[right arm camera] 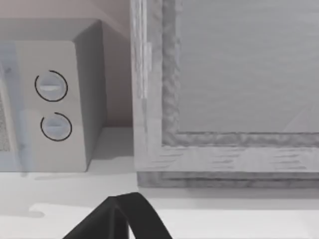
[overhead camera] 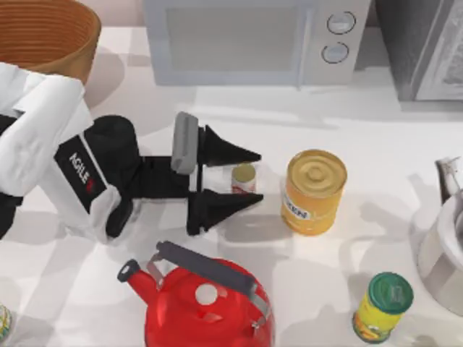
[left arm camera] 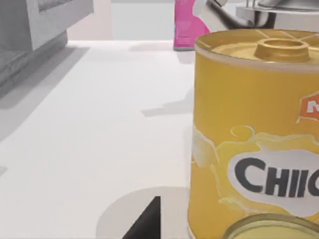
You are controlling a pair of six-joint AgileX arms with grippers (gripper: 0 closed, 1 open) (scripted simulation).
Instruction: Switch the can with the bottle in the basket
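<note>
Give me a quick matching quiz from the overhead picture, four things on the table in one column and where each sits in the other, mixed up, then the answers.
Things:
1. can
2. basket
3. red kettle
4. green-lidded tin

Places:
A. top view's far left corner
B. near edge, toward the right
C. between the open fingers of the left gripper
D. near edge, just below the left gripper

Pairs: 1-C, 2-A, 3-D, 4-B

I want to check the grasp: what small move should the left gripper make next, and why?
Probably close the fingers. The left gripper is open, with the can standing between its fingertips, next to the large yellow can.
</note>
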